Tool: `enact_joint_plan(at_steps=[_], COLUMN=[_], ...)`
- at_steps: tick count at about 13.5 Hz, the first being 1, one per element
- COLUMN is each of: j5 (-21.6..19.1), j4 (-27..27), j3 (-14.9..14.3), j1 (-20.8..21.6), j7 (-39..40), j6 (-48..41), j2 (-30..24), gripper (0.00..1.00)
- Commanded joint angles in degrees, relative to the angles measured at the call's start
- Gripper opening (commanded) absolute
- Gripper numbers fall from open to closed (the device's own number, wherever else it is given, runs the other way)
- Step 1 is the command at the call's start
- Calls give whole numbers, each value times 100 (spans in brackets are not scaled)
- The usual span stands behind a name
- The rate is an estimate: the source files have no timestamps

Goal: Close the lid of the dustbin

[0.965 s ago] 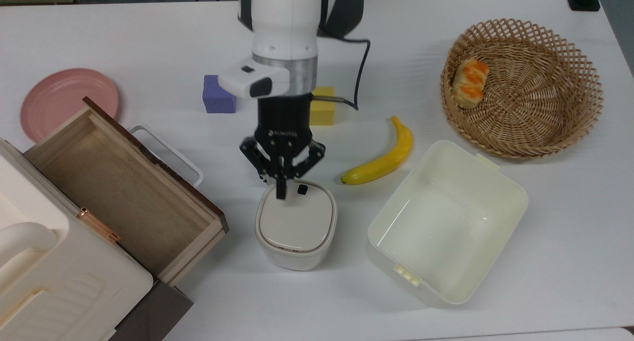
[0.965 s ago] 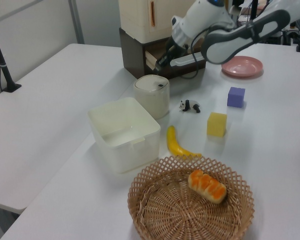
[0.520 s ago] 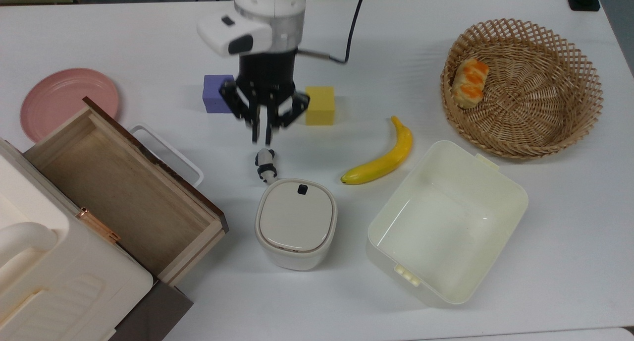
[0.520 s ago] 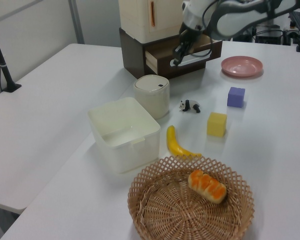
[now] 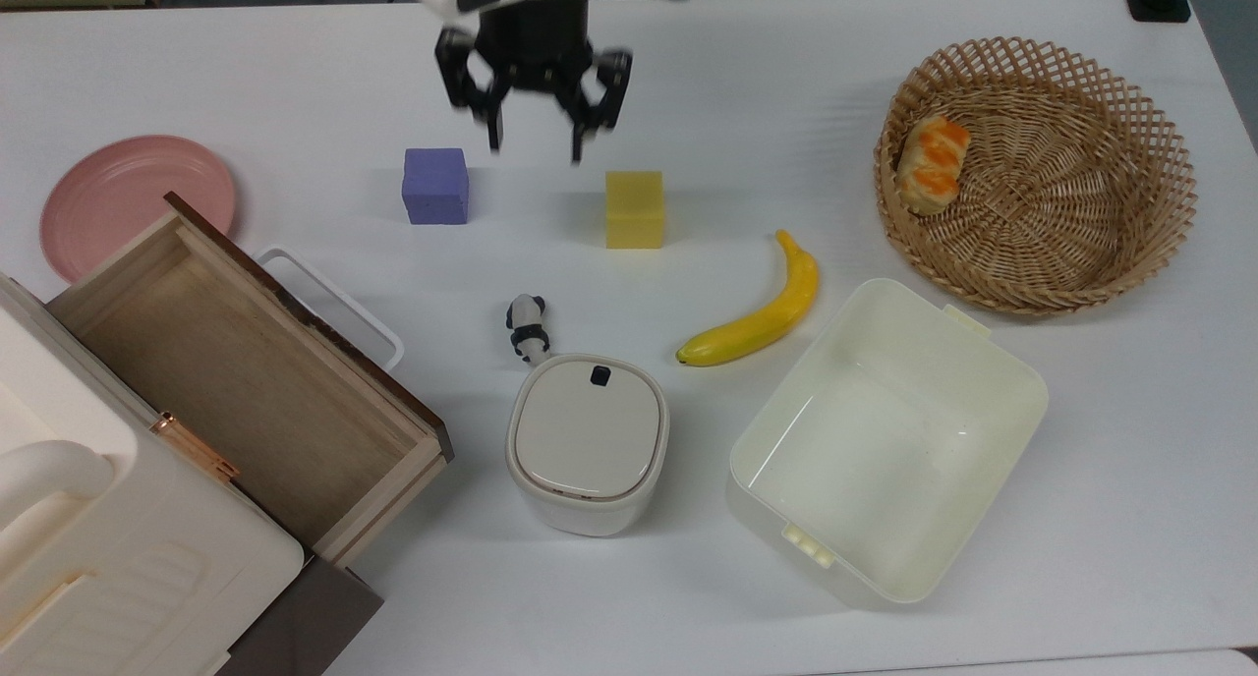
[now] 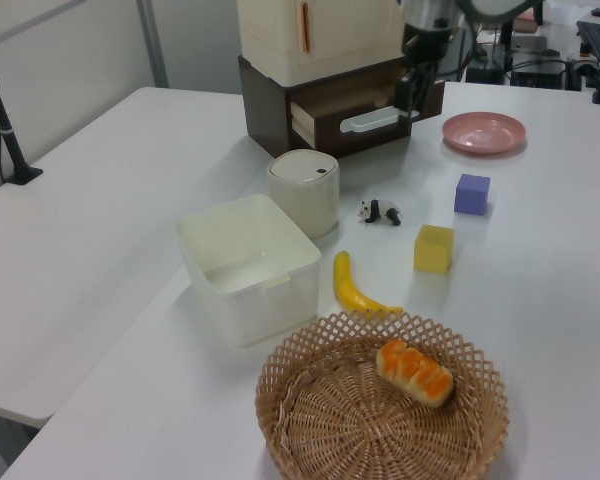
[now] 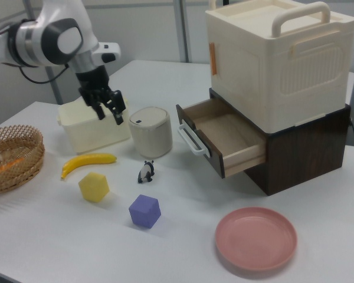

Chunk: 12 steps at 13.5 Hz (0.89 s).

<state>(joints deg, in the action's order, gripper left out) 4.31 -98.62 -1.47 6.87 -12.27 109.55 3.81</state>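
The white surface (image 5: 953,20) is seen carrying everything. At the top view's lower left a cream ribbed box w/ handle (image 7: 277,56) is stacked on a dark cabinet (image 7: 307,147), whose wooden drawer (image 5: 236,381) is pulled out, white handle facing the bin. A wicker basket (image 5: 1037,263) is placed at the top view's upper right, w/ an orange-striped bread roll (image 5: 932,163) lying inside by its rim. A cream tub (image 5: 885,440), open-topped, is set just below the basket, near the dustbin's right in the top view.

The arm's jaws (image 5: 534,145) are held spread wide, nothing between them, above the surface at the top view's upper edge, approx. between purple block and yellow block, well apart from the dustbin.

The pink plate (image 5: 133,195) is found at the top view's far left. The dustbin (image 5: 588,444) is standing upright at centre, between drawer and tub. The lid (image 5: 588,430) is lying flat on it, flush w/ the rim, dark button (image 5: 598,373) on the edge toward the panda. A banana (image 5: 762,308) is laid near the tub's upper corner. The yellow block (image 5: 635,209) and purple block (image 5: 434,186) are set apart from each other. A small panda figure (image 5: 527,327) is seen just beside the dustbin's far edge in the top view; contact can't be judged.
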Motion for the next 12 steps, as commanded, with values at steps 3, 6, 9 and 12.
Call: enact_joint_plan(at_steps=[3, 6, 9, 12], j5=[-97, -141, -150, -150], j4=[-219, -210, -70, -52], j3=[455, 508, 411, 253], j1=[-370, -510, -493, -406], j7=[173, 164, 190, 672], j6=[-1199, -1410, -1375, -1349], j2=[-652, -820, -750, -644], gripper=[100, 100, 100, 100])
